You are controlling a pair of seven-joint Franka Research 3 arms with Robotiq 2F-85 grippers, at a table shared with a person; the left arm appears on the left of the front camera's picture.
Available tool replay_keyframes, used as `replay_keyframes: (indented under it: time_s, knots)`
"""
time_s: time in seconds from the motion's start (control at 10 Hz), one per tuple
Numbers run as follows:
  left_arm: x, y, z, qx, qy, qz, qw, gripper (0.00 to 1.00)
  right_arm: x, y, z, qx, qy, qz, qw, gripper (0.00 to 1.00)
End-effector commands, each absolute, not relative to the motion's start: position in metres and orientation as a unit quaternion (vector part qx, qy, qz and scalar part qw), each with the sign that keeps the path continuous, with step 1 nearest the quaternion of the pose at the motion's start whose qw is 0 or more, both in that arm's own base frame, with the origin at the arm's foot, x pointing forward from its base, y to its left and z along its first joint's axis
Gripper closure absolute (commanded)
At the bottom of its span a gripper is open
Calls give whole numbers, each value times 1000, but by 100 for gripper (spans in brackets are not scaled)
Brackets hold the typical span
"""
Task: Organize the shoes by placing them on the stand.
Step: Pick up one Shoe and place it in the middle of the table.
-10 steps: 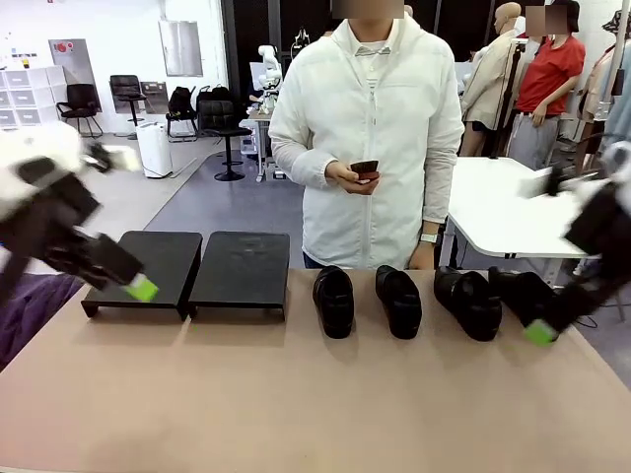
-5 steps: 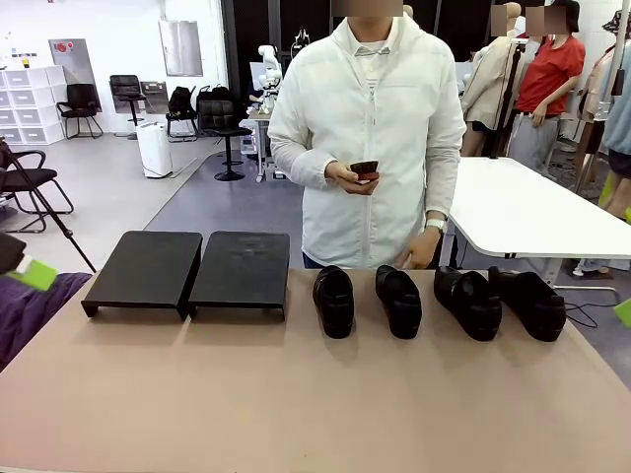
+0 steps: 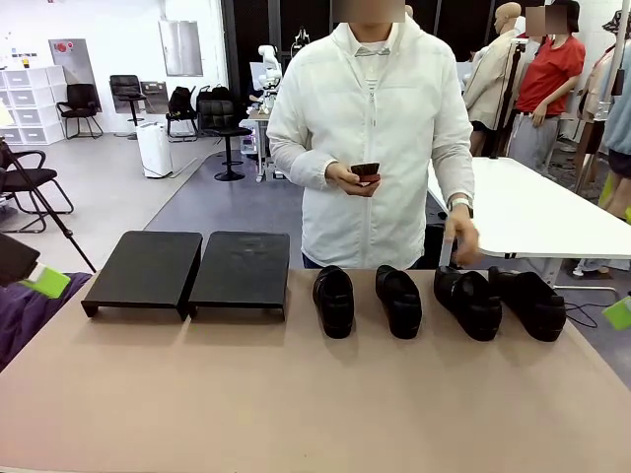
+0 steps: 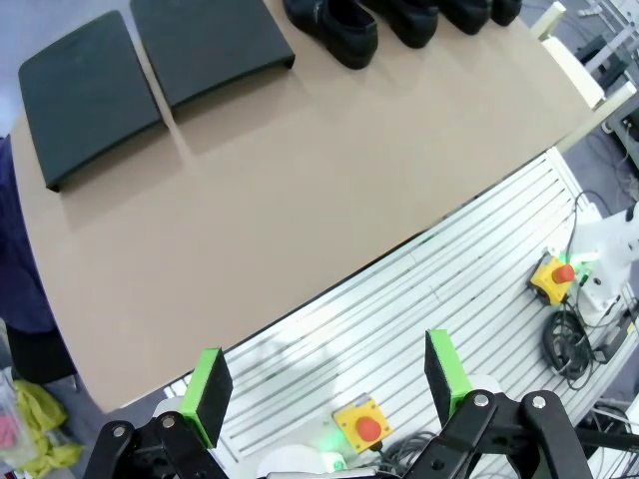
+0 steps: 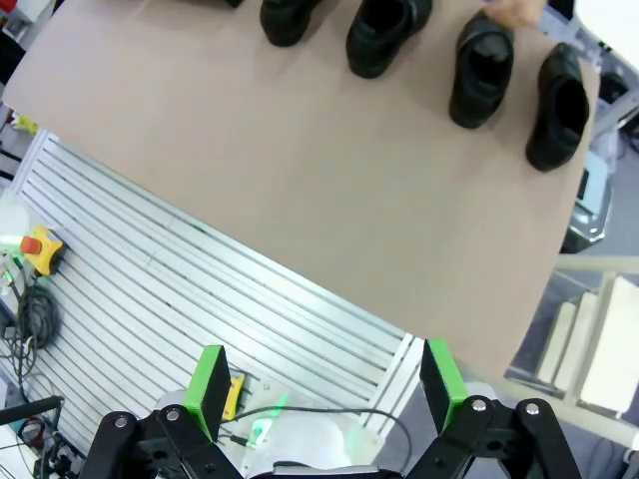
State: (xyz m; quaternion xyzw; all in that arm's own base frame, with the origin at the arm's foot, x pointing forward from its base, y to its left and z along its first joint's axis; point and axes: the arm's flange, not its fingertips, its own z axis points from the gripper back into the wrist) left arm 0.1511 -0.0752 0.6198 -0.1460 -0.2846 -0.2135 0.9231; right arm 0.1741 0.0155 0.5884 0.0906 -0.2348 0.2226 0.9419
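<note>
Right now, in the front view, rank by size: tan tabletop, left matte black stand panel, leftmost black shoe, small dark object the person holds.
1. tan tabletop
2. left matte black stand panel
3. leftmost black shoe
4. small dark object, though it is farther off, which shrinks it

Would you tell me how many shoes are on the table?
4 shoes, in a row on the table right of the stand: one nearest it, a second, a third, a fourth at the right end. None seems hidden.
</note>
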Motion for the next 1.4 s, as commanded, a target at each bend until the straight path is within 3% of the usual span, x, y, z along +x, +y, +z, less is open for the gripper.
replay_keyframes:
  time_s: [0.0, 0.7, 0.9, 1.1, 1.3]
  knots:
    - [151, -75, 621, -153, -282, -222, 921, 0, 174, 14, 588, 96, -232, 234, 939, 0]
    - [151, -75, 621, -153, -282, -222, 921, 0, 174, 15, 588, 91, -235, 223, 942, 0]
    - [151, -75, 621, -153, -282, -222, 921, 0, 212, 65, 594, 124, -229, 135, 956, 0]
    - [151, -75, 621, -153, -282, -222, 921, 0, 254, 127, 583, 96, -224, 99, 965, 0]
    - [151, -75, 621, -153, -282, -222, 921, 0, 263, 112, 592, 114, -217, 88, 965, 0]
